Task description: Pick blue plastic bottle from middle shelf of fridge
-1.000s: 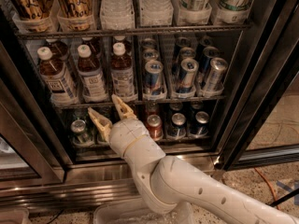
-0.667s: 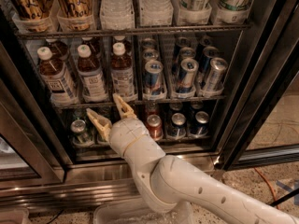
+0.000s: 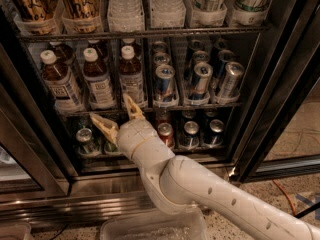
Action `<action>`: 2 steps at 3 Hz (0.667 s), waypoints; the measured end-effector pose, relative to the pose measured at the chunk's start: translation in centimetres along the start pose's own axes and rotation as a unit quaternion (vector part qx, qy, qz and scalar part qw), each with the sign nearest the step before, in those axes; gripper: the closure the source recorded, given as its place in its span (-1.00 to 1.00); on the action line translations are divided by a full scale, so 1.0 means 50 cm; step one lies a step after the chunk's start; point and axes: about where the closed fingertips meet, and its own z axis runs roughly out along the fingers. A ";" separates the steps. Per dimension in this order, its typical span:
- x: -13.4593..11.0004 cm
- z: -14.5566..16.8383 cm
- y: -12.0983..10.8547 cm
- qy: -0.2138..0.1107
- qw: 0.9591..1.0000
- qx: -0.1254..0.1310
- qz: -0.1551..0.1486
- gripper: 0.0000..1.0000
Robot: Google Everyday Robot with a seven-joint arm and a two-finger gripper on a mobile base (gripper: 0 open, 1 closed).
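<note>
**Open gripper at the shelf rail, just under the bottles**

The cream two-finger gripper point(image 3: 114, 115) is spread wide and empty, its fingertips at the front rail of the thin dark wire middle shelf point(image 3: 200, 105). Just above it, the small clear plastic bottle with a white cap and dark reddish-brown drink point(image 3: 98, 81) stands on that shelf between two others like it. Blue-and-silver slim cans point(image 3: 165, 84) stand to their right. Small round can tops point(image 3: 191, 129) sit on the rack below, some hidden behind the wrist. The white jointed arm point(image 3: 210, 194) reaches from lower right, angled up and left into the black-framed drinks fridge point(image 3: 280, 84).
</note>
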 end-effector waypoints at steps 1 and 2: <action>0.001 0.022 -0.005 -0.004 1.000 -0.006 -0.005 -0.40; -0.002 0.044 -0.008 -0.010 1.000 -0.013 -0.009 -0.42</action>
